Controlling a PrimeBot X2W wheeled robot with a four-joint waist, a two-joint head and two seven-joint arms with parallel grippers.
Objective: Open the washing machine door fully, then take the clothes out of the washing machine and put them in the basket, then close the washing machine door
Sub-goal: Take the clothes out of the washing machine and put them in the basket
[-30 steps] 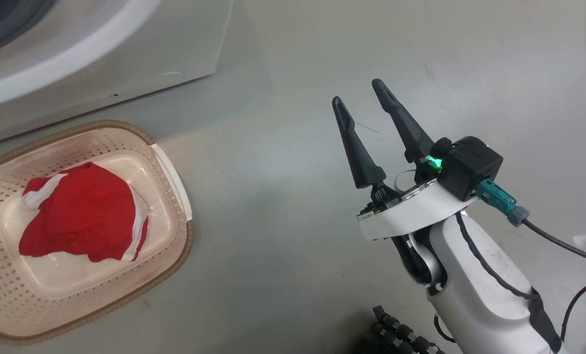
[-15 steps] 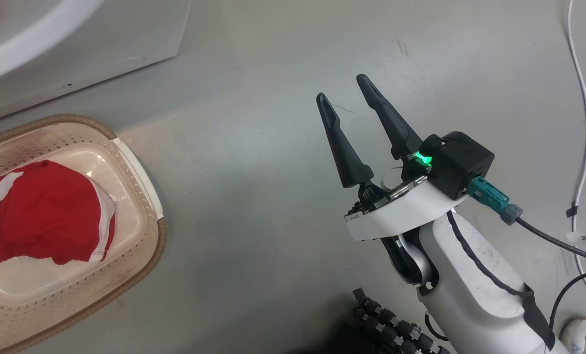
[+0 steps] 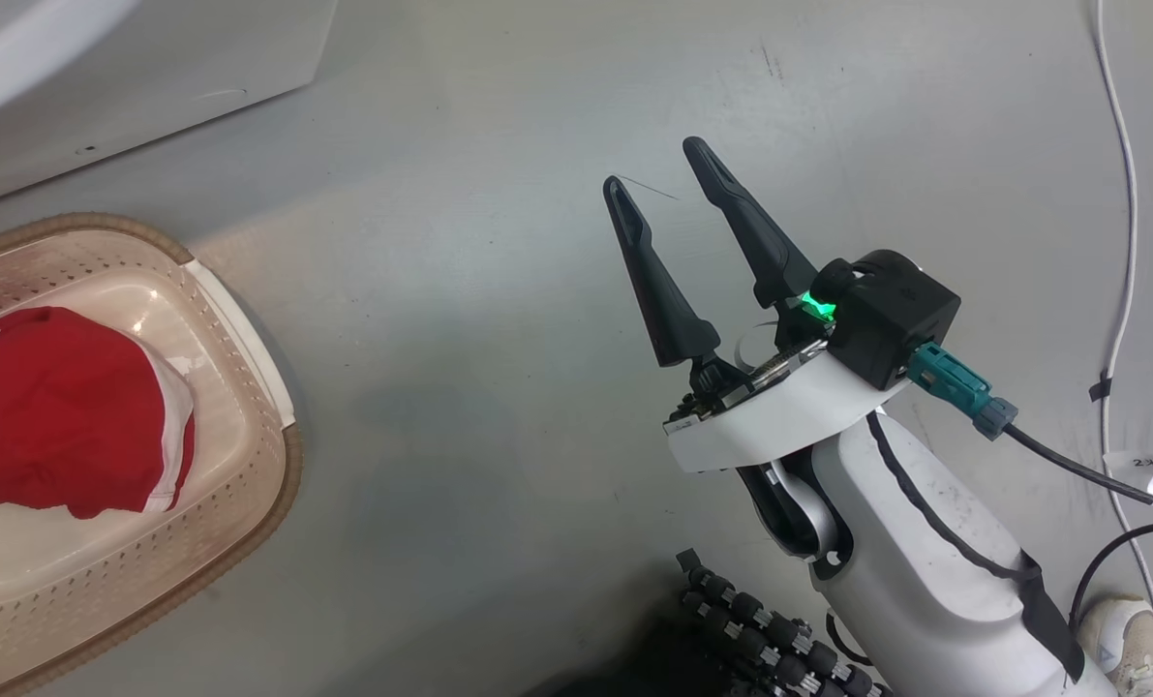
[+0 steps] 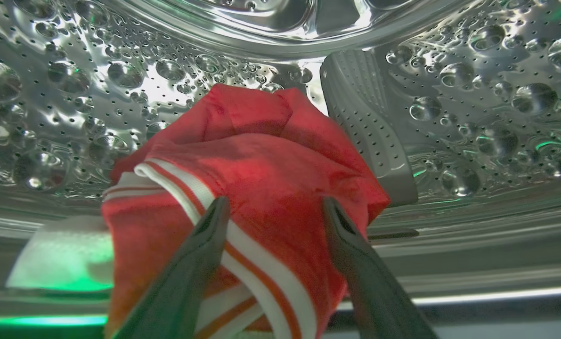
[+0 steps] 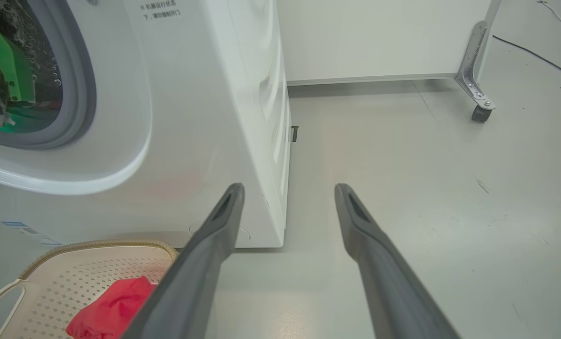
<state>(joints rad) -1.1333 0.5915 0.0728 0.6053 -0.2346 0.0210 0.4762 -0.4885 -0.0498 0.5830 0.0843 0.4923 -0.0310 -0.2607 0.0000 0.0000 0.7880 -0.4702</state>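
Left gripper (image 4: 275,202) gapes over red clothes (image 4: 261,141) in the drum (image 4: 473,94); right gripper (image 3: 654,165) gapes above the floor (image 3: 489,290).

The clothes (image 4: 271,155) in the drum (image 4: 473,94) are bright red, trimmed with a white band striped in orange. The drum is shiny steel, dimpled and dotted with holes. The washing machine (image 5: 205,117) is white, its gasket (image 5: 85,94) grey. The basket (image 3: 252,465) is cream and perforated with a brown woven-look rim, and the garment (image 3: 53,416) in it is red and white. The floor (image 3: 499,290) is pale grey. The right pincer (image 3: 654,165) is black.
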